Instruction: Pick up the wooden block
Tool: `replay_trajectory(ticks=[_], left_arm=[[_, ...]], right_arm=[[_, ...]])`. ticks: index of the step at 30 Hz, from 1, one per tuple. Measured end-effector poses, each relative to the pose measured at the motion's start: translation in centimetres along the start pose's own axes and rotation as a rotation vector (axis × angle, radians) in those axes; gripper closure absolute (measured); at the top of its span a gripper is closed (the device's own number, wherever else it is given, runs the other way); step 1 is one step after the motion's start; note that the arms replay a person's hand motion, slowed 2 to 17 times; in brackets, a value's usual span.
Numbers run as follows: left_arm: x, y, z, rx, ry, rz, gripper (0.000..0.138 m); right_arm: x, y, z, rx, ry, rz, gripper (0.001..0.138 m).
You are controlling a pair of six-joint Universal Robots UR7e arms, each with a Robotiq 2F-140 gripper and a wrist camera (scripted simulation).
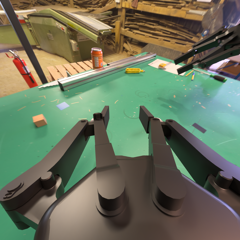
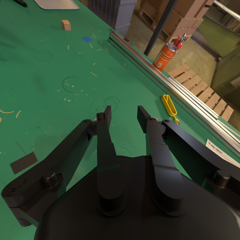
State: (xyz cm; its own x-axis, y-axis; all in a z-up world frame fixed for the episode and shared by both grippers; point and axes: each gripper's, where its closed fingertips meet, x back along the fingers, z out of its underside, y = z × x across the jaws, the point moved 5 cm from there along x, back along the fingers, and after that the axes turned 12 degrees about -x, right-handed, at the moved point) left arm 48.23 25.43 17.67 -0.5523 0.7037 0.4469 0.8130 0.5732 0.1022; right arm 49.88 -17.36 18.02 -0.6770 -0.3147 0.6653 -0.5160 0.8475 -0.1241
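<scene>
A small light wooden block (image 1: pixel 39 120) lies on the green table (image 1: pixel 116 93), to the left of my left gripper (image 1: pixel 124 113) and a little ahead of its fingertips. The left gripper is open and empty above the table. In the right wrist view the block (image 2: pixel 66 25) lies far ahead at the upper left. My right gripper (image 2: pixel 124 113) is open and empty, well away from the block. It also shows in the left wrist view (image 1: pixel 177 66) at the upper right, open above the table.
A long aluminium rail (image 1: pixel 106 70) lies along the table's far edge with an orange can (image 1: pixel 96 57) behind it. A yellow coiled cable (image 1: pixel 133 70), paper sheets (image 1: pixel 167 66), pencils (image 1: pixel 192 76), a green-black handled tool (image 1: pixel 218 78), a blue patch (image 1: pixel 62 105) and a dark patch (image 1: pixel 199 127) lie on the table.
</scene>
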Motion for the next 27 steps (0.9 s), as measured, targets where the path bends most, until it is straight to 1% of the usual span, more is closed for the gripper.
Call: replay_trajectory(ticks=[2, 5, 9, 13, 15, 18, 21, 24, 27], left_arm=[[0.1, 2.0, -0.1, -0.046, 0.033, -0.032, 0.076], [0.0, 5.7, -0.5, -0.159, 0.103, -0.079, 0.076], [-1.0, 9.7, -0.7, -0.355, 0.218, -0.100, 0.072], [-2.5, 13.1, -0.7, -0.567, 0.345, -0.102, 0.069], [-3.2, 14.3, -0.4, -0.670, 0.411, -0.088, 0.068], [-4.3, 16.0, 0.2, -0.819, 0.520, -0.056, 0.068], [-5.2, 17.4, 1.1, -0.943, 0.631, -0.009, 0.068], [-6.1, 18.7, 2.2, -1.027, 0.731, 0.050, 0.069], [-7.0, 19.7, 3.2, -1.075, 0.803, 0.111, 0.071]], right_arm=[[0.1, 1.5, 0.4, 0.004, -0.020, -0.037, 0.085], [0.3, 4.3, 1.4, -0.005, -0.045, -0.109, 0.086], [0.4, 6.8, 2.7, -0.033, -0.057, -0.188, 0.086], [0.5, 8.6, 4.2, -0.062, -0.049, -0.222, 0.086], [0.6, 9.3, 5.0, -0.070, -0.037, -0.219, 0.086], [0.6, 9.9, 6.2, -0.085, -0.023, -0.191, 0.085], [0.8, 10.6, 7.2, -0.100, -0.019, -0.175, 0.085], [1.1, 11.3, 8.0, -0.119, -0.024, -0.182, 0.085], [1.4, 11.9, 8.5, -0.143, -0.039, -0.194, 0.085]])
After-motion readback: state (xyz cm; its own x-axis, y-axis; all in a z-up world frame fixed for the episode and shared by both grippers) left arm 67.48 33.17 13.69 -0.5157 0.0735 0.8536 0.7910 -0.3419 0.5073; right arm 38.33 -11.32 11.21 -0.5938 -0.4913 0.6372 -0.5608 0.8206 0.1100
